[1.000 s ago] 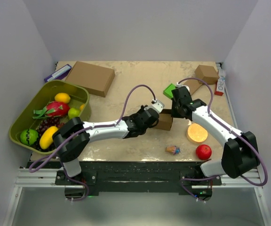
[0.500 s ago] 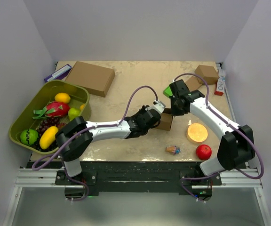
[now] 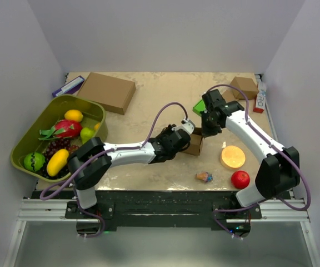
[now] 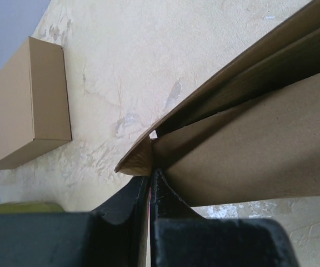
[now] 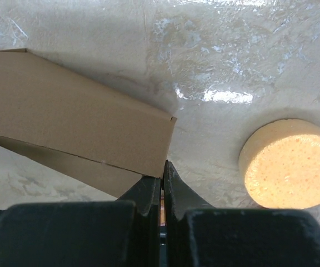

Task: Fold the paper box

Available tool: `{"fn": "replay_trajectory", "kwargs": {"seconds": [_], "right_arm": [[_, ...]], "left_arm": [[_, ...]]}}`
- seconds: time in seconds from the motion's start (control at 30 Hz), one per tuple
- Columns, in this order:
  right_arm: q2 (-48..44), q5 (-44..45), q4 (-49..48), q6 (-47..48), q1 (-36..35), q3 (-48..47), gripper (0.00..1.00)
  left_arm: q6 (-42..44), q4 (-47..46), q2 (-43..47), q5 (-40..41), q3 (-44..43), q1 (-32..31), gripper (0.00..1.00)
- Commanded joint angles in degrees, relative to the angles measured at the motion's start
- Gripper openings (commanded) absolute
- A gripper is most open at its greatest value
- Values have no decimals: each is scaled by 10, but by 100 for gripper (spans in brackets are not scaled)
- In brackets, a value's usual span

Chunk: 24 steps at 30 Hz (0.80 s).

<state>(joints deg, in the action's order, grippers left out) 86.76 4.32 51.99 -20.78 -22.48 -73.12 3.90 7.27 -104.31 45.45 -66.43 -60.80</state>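
The paper box (image 3: pixel 194 144) is a slim brown cardboard mailer held mid-table between both arms. My left gripper (image 3: pixel 184 137) is shut on a thin cardboard flap at its left end. In the left wrist view the fingers (image 4: pixel 150 176) pinch that flap, and the box panels (image 4: pixel 249 144) open up beyond. My right gripper (image 3: pixel 207 132) comes down on the box's right end. In the right wrist view its jaws (image 5: pixel 162 170) are shut on the box's end edge (image 5: pixel 76 125).
A yellow round sponge (image 3: pixel 233 157) (image 5: pixel 290 164), a red apple (image 3: pixel 240 179) and a small wrapped item (image 3: pixel 204 177) lie near right. A green block (image 3: pixel 199 105) and a small cube box (image 3: pixel 244 87) sit behind. A thick brown box (image 3: pixel 108 92) (image 4: pixel 21 105) and a fruit basket (image 3: pixel 24 143) are at the left.
My right wrist has swung a little toward the back and left while staying on the box's right end. The left arm has crept slightly right. The box stays held between them.
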Motion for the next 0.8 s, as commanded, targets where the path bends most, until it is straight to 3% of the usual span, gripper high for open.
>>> {"fn": "replay_trajectory", "kwargs": {"seconds": [0.0, 0.13, 0.23, 0.6, 0.77], "right_arm": [[-16, -23, -48, 4, -3, 7, 0], [-28, -20, -73, 19, -2, 30, 0], [-35, -26, -87, 30, -2, 44, 0], [-53, -26, -90, 38, -2, 47, 0], [-50, -24, -96, 36, -3, 45, 0]], "left_arm": [[-34, 123, -17, -106, 8, -2, 7], [-63, 136, 10, -129, -22, -1, 32], [-79, 143, 38, -142, -31, 0, 43], [-149, 105, 156, -237, 29, 34, 68], [-182, 47, 218, -298, 79, 71, 73]]}}
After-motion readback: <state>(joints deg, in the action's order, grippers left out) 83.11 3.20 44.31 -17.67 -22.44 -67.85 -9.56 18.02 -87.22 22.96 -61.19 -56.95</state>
